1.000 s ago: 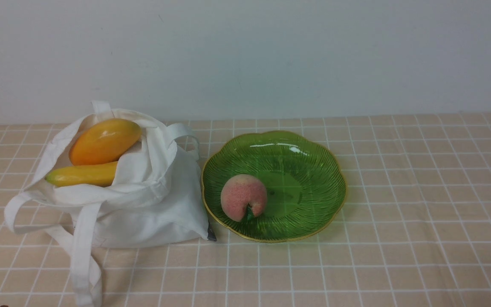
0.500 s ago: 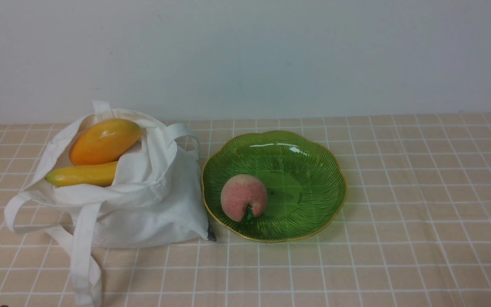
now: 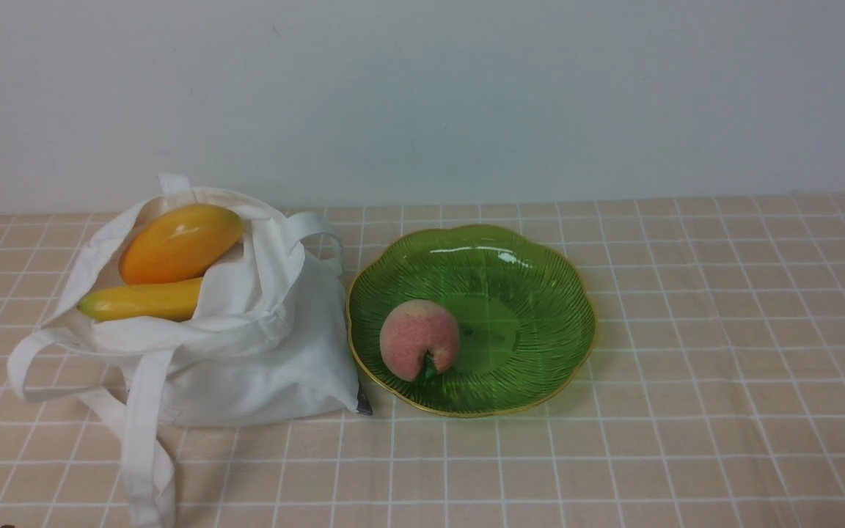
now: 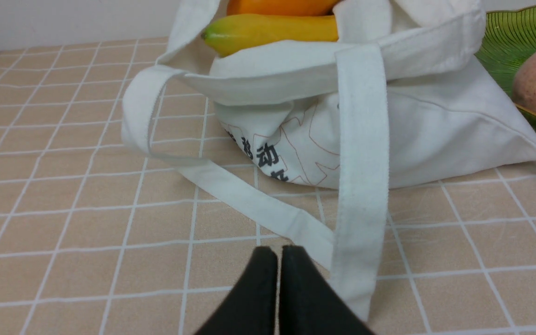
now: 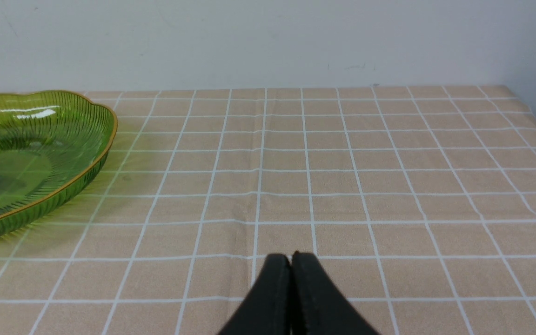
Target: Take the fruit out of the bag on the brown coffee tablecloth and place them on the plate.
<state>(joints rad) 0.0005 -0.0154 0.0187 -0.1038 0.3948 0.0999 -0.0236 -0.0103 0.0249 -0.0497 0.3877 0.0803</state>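
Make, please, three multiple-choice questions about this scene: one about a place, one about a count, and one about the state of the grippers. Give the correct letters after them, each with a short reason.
1. Where is the peach?
A. Inside the bag
B. On the plate
C. On the bare tablecloth

2. How many fruits lie in the bag?
A. One
B. Two
C. Three

3. How do the left gripper and the right gripper stand?
A. Both shut and empty
B. Both open
C. Left shut on a strap, right open

Answers:
1. B: the peach rests on the near left part of the green plate.
2. B: only the mango and the banana show in the bag's mouth.
3. A: in each wrist view the fingers meet with nothing between them.
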